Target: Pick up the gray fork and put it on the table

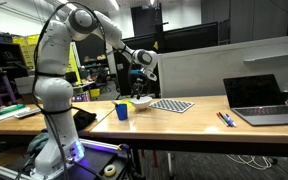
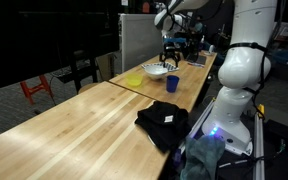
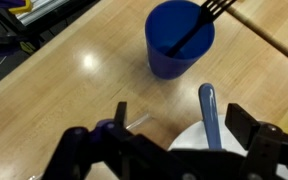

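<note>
Currently: approach stage, grasp not yet made. The hand [image 3: 179,128] is seen in the wrist view with its fingers spread wide and nothing held between them. A blue spoon [image 3: 208,108] shows in the gap, but it lies lower down, at a white bowl [image 1: 141,101], and is not gripped. In an exterior view the hand hangs in the air above the bowl, clear of everything on the worktop [image 1: 199,120]

The gray fork [image 3: 197,28] is found standing in a blue cup [image 3: 174,55], leaned against the rim, tines up and poking out past the edge, with its handle end down inside the cup. It reads very dark in the wrist view. The cup stands on the worktop just beside the bowl, toward the top of the wrist view, so the hand is judged to be off to one side of the fork, not over it

Next move, as judged: the hand is to be carried across from bowl to cup and centred over the part of the fork above the rim, with the fingers turned so the thin shaft passes between them. A descent is then needed, stopped before the fingertips strike the rim. This is to be followed by closing, a straight lift clear of the cup, and laying down on bare worktop. Risk noted: the cup may be tipped or dragged if the fork is pulled at a slant
</note>
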Tool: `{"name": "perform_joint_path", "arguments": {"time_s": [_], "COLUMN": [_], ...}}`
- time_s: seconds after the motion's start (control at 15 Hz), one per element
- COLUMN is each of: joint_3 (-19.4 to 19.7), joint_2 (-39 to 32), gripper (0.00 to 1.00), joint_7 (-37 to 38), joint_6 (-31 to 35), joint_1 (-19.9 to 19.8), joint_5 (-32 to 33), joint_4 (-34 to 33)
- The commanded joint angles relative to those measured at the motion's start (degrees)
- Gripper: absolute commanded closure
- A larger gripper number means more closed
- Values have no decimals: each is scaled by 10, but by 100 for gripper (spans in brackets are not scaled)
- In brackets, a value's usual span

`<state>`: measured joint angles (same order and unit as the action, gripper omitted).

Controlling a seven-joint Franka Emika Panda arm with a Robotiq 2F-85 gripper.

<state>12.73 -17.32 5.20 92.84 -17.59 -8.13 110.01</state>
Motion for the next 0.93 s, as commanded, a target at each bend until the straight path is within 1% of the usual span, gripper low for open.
{"name": "perform_joint_path", "arguments": {"time_s": [0.0,0.2,0.4,0.67,0.87], "joint_3": [6,0,-8,-23,-33], "joint_2": [75,93,94,84,80], "gripper": [0,0,0,0,0], "joint_7": [-4,-9,-13,-12,-10], "joint_6": [26,46,65,78,76], "joint_1": [12,21,35,58,73], "joint_5": [5,-1,-5,-6,0], "joint_4": [91,130,152,156,143]}}
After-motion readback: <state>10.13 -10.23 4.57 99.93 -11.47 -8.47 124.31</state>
